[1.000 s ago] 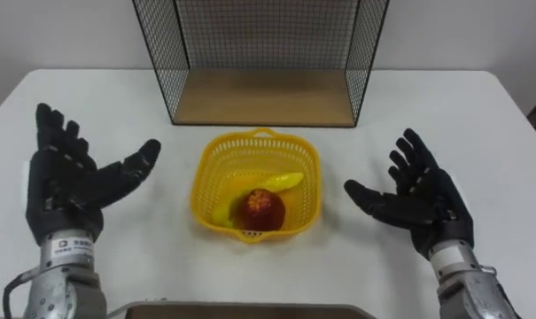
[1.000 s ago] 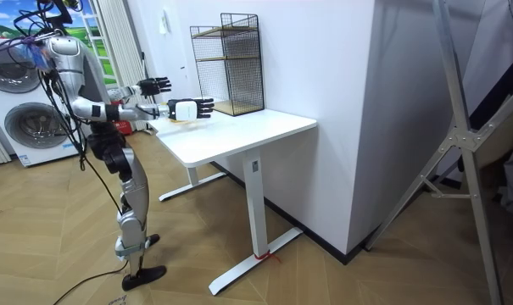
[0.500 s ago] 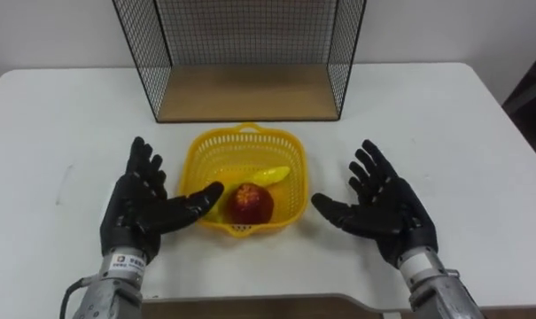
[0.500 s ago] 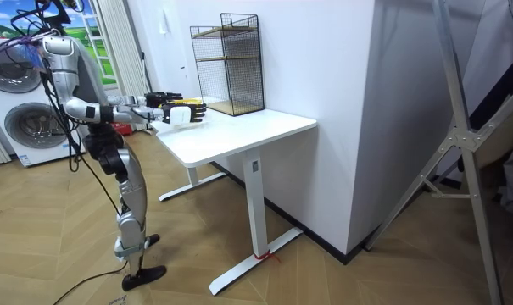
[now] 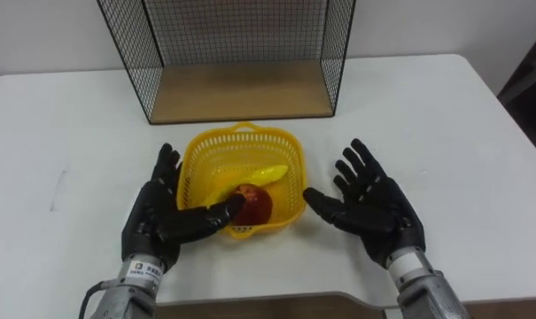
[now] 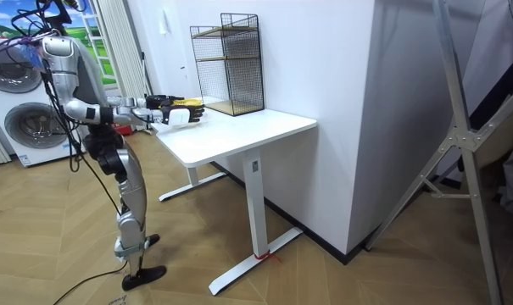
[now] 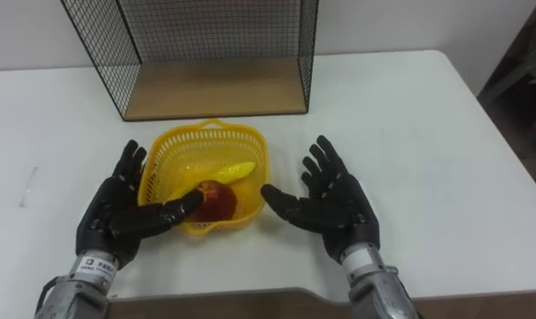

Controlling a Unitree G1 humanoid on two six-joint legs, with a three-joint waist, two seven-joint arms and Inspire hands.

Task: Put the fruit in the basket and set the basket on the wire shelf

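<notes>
Hands (image 5: 164, 219) (image 5: 375, 209) closer, one basket (image 5: 291, 151), two fruits (image 5: 258, 206) (image 5: 262, 174)

A bright yellow basket (image 5: 216, 161), its walls patterned with a lattice of small holes, is sitting on a plain white counter (image 5: 427, 115), showing a dark red apple (image 5: 256, 204) and a yellow banana (image 5: 264, 174). The wire shelf (image 5: 126, 53) is showing a fine black grid over a tan wooden board (image 5: 241, 93). The left robot hand (image 5: 161, 221) and right robot hand (image 5: 374, 208) are showing black palms and fingers.
</notes>
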